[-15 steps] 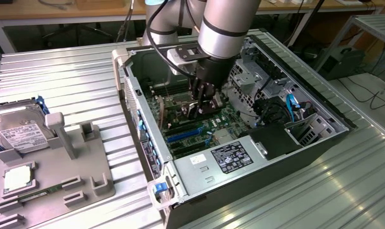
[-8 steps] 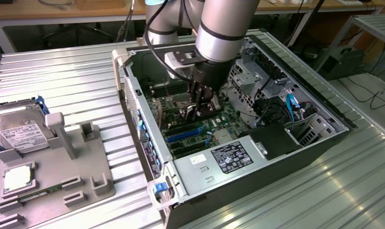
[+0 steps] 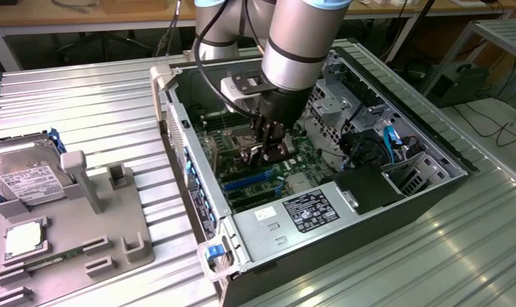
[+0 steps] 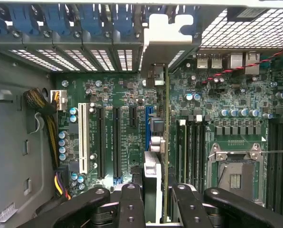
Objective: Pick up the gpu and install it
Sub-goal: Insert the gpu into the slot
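One gripper clamping gpu edgewise over motherboard, wrist view, hard drive outside, exterior view

Ribbed bench of bright glossy metal; holder of matt grey plastic; gpu a green circuit board (its bracket pale bare metal); fingers matt black

No word or number can be read with certainty. In the exterior view, the hard drive at the left edge carries a white label with dark print, too small to read. The power supply at the lower middle carries a black label with pale print and, just beside it, a white sticker; both are unreadable. In the wrist view, the motherboard has small white print between its slots, also not legible.
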{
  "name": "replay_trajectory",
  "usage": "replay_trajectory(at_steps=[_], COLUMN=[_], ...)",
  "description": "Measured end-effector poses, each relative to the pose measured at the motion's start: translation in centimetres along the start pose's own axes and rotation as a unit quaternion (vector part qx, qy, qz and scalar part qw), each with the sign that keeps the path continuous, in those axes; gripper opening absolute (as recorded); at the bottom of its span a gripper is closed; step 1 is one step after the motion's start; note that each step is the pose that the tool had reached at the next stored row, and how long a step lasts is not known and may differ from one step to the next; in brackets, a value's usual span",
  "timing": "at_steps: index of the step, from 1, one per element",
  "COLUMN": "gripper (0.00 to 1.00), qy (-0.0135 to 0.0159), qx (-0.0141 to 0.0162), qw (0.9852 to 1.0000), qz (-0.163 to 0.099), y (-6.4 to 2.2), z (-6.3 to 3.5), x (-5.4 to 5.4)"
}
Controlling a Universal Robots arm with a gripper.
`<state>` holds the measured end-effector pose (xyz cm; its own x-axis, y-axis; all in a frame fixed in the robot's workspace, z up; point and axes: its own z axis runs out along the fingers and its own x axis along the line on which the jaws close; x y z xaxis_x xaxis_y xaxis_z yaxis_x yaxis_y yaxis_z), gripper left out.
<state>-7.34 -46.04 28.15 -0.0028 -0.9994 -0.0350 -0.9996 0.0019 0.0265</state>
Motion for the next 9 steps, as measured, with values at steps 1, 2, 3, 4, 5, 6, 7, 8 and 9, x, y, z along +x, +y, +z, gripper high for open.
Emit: replay_trajectory(at_steps=[1, 2, 3, 4, 5, 6, 7, 8, 9], gripper=[0.28, 0.28, 0.28, 0.28, 0.28, 0.28, 0.28, 0.28, 0.28], qy=[0.0000, 0.0000, 0.0000, 0.0000, 0.0000, 0.0000, 0.0000, 0.0000, 0.0000], qx=[0.0000, 0.0000, 0.0000, 0.0000, 0.0000, 0.0000, 0.0000, 0.0000, 0.0000], qw=[1.0000, 1.0000, 1.0000, 1.0000, 1.0000, 1.0000, 1.0000, 1.0000, 1.0000], qz=[0.000, 0.000, 0.000, 0.000, 0.000, 0.000, 0.000, 0.000, 0.000], y=[0.00, 0.00, 0.00, 0.00, 0.01, 0.03, 0.07, 0.14, 0.26], z=[0.12, 0.25, 0.38, 0.52, 0.68, 0.81, 0.93, 1.04, 1.15], x=[0.0, 0.0, 0.1, 0.1, 0.1, 0.1, 0.1, 0.1, 0.1])
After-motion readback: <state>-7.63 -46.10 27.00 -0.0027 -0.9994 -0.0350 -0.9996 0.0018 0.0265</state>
